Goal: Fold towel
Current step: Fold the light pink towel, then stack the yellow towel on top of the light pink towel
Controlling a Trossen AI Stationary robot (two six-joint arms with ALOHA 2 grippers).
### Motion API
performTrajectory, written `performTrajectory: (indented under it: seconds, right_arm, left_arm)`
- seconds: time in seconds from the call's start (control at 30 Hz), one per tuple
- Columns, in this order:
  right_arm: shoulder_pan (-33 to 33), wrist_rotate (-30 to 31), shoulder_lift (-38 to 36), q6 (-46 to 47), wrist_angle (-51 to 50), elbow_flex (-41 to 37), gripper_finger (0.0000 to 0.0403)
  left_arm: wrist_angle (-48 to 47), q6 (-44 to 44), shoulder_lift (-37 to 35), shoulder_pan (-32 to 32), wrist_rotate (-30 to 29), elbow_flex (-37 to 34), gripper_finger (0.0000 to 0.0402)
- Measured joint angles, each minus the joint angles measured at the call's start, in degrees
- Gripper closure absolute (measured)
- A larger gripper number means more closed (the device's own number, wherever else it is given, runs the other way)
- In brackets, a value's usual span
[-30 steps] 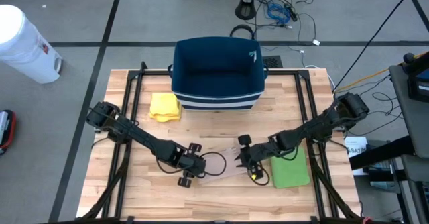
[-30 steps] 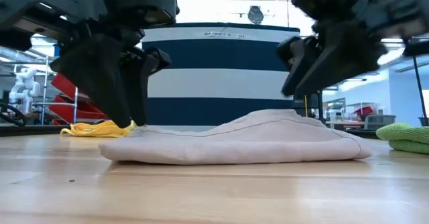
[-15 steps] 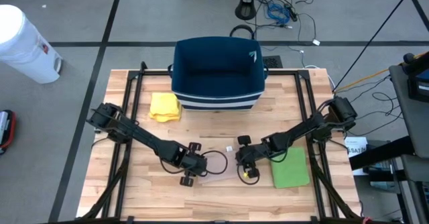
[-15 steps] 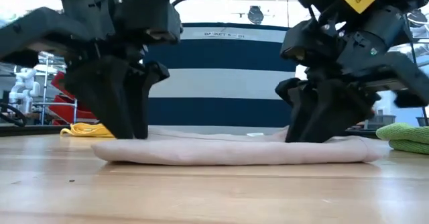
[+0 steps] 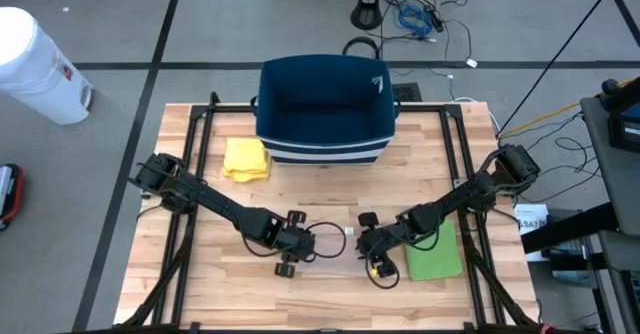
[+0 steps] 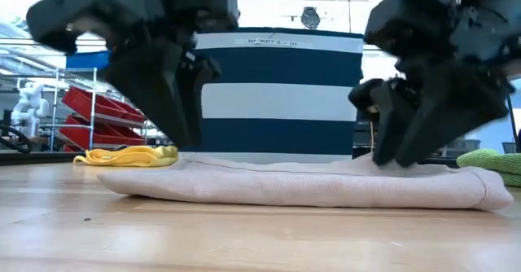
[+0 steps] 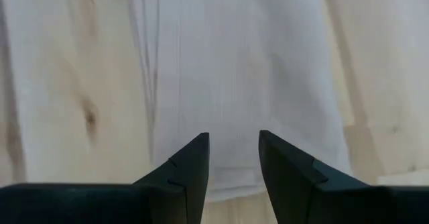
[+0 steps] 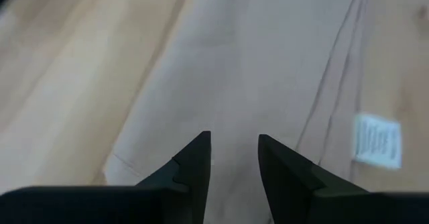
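A beige towel (image 6: 309,186) (image 5: 338,249) lies folded and flat on the wooden table, between my two grippers. My left gripper (image 5: 297,252) stands open over the towel's left end, fingers slanting down, with cloth and bare wood showing through the gap (image 7: 234,147). My right gripper (image 5: 372,257) is open at the towel's right end, its fingertips (image 6: 389,160) down at the cloth's top. A white label (image 8: 377,140) lies on the towel beside the right gripper. My left gripper hangs just over the towel's left end (image 6: 189,154); I cannot tell whether it touches the cloth. My right gripper's open fingers slant down from above onto the top layer near the towel's right end (image 6: 407,170). Nothing is pinched between them, and the towel lies flat on the table.
A dark blue basket with white stripes (image 5: 325,109) stands at the table's far edge. A yellow cloth (image 5: 246,159) lies at its left. A green cloth (image 5: 433,254) lies right beside my right gripper. Bare wood stretches along the near edge (image 6: 244,239).
My right gripper has come down onto the towel, moved a little toward the near edge and rolled at the wrist. The raised hump on the towel's right part has flattened, and the towel now lies low and level.
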Motion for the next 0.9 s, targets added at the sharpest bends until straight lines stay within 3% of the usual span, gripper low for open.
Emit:
performTrajectory:
  seconds: [0.1, 0.27, 0.33, 0.4, 0.5, 0.73, 0.9]
  right_arm:
    - [0.0, 0.1, -2.3, -0.7, 0.1, 0.0, 0.0291]
    - [0.5, 3.2, -6.8, -3.6, 0.0, 0.0, 0.0289]
    - [0.6, 3.5, -8.2, -4.3, -0.3, 0.0, 0.0285]
    - [0.6, 3.5, -9.1, -4.5, -0.3, 0.0, 0.0280]
    - [0.8, 3.4, -9.4, -4.7, -0.3, 0.0, 0.0275]
    - [2.0, 3.4, -9.4, -4.8, -1.0, 0.0, 0.0273]
    - [2.5, 3.3, -9.4, -4.8, -1.2, 0.0, 0.0273]
  left_arm:
    - [-4.8, 0.0, -0.4, 0.0, -2.7, 3.1, 0.0264]
    - [-23.8, -5.4, -0.4, 0.3, -21.2, 7.7, 0.0264]
    - [-30.7, -8.8, -0.5, 1.4, -23.9, 7.9, 0.0264]
    - [-35.9, -12.4, -0.8, 3.2, -23.9, 7.4, 0.0264]
    - [-36.6, -13.7, -0.9, 5.7, -23.1, 5.6, 0.0264]
    - [-30.8, -11.3, -2.5, 10.0, -22.2, -0.2, 0.0264]
    - [-22.2, -6.1, -2.6, 12.4, -18.3, -0.9, 0.0264]
